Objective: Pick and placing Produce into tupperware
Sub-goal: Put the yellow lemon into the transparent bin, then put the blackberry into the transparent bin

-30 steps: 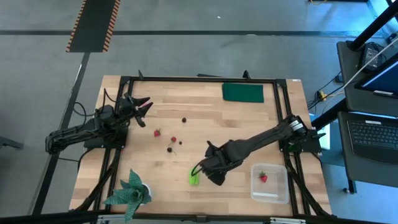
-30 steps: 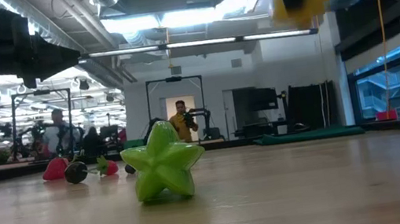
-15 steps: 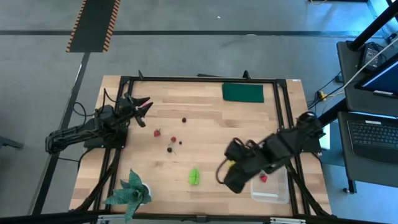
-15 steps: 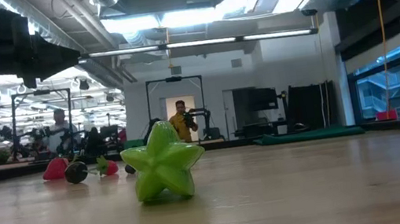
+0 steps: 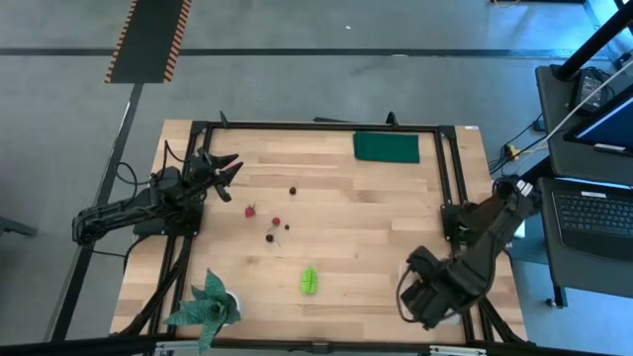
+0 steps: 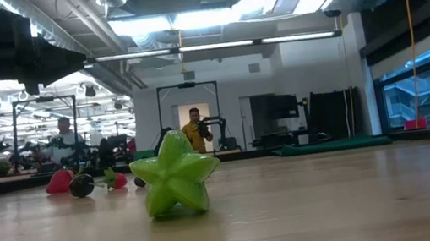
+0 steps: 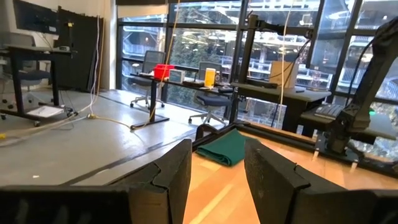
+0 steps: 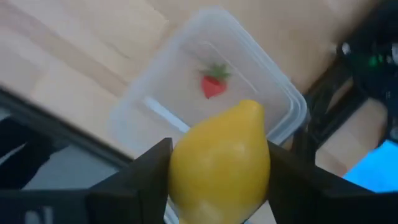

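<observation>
The table fills the centre of the high view. The tupperware sits near its lower-right corner, in that view almost wholly hidden beneath the right arm.

In the right wrist view the clear box occupies the upper centre of the frame, with one red strawberry already inside. The right gripper is pinching the yellow lemon, which overlaps the box's nearer rim at frame centre. The lemon's pointed end is directed toward the box interior. Judgement: the box lies below and just ahead of the lemon, so the release depends on whether the lemon is over the interior rather than the rim; this cannot be confirmed.

The left gripper waits at the table's upper-left in the high view, fingers spread with nothing between them.

Remaining produce: the green ridged piece at lower centre, nearer the right arm; red and dark berries left of centre, nearer the left arm.
</observation>
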### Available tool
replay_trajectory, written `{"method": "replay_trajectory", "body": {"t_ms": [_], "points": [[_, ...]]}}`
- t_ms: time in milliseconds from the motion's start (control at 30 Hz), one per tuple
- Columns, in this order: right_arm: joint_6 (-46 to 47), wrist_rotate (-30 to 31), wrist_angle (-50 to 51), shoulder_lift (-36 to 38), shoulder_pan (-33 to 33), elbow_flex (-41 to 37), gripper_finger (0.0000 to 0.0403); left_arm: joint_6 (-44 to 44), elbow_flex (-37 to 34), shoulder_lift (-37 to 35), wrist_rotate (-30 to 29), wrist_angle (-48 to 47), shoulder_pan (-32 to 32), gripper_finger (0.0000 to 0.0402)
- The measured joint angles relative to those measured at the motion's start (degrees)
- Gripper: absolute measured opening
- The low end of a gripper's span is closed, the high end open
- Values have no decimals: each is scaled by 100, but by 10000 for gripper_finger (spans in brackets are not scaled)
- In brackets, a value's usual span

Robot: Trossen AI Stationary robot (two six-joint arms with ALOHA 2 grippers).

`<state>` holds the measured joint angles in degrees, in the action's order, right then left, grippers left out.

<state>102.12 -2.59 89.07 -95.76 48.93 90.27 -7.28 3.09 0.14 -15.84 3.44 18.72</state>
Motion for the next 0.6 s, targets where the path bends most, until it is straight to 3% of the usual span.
{"method": "replay_trajectory", "body": {"t_ms": [300, 600], "points": [[1389, -65, -1729, 348, 548, -1789, 243, -176, 0, 0, 0, 0, 0, 140], [1480, -54, -3110, 358, 614, -2886, 190, -178, 0, 0, 0, 0, 1, 140]]}}
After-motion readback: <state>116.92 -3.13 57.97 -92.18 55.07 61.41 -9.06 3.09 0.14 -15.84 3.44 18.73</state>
